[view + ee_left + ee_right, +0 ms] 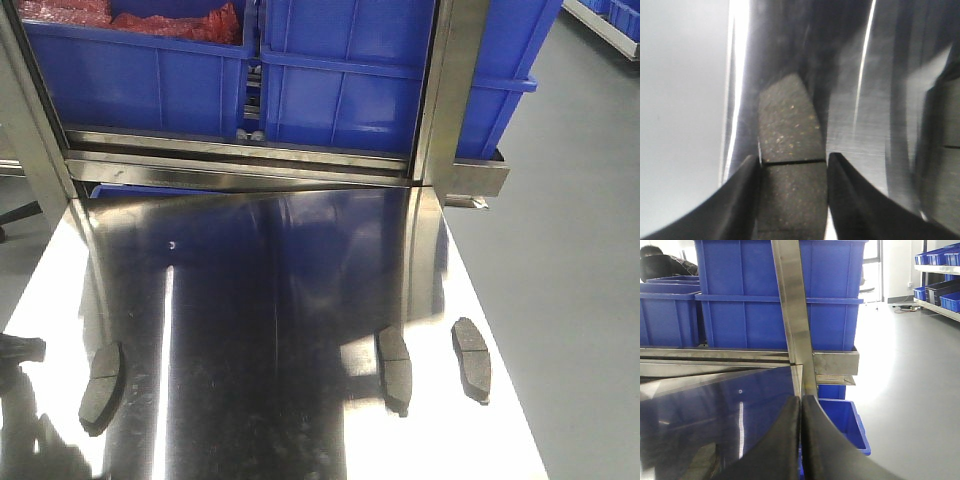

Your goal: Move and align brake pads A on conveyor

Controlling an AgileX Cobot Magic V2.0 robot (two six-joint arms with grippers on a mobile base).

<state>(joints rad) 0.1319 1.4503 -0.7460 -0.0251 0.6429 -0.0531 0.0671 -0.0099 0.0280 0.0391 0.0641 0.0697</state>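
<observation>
Open left claw (792, 159), fingers either side of a brake pad (790, 130) by the worktop's (250, 300) left edge; second pad (394, 370) and third pad (471, 358) near the right edge; right claw (801, 440) closed, empty. Conveyor unseen. Hazard: off-centre pinch on slick steel, pad twisting or skidding off.

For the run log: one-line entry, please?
left gripper astride brake pad, grip unclear | right gripper shut, empty | pad on steel table

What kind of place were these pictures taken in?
Most likely a factory or parts warehouse. Large blue plastic bins stand stacked in a steel frame, brake pads lie on a shiny steel table, and the smooth grey floor runs past shelves holding more bins.
</observation>
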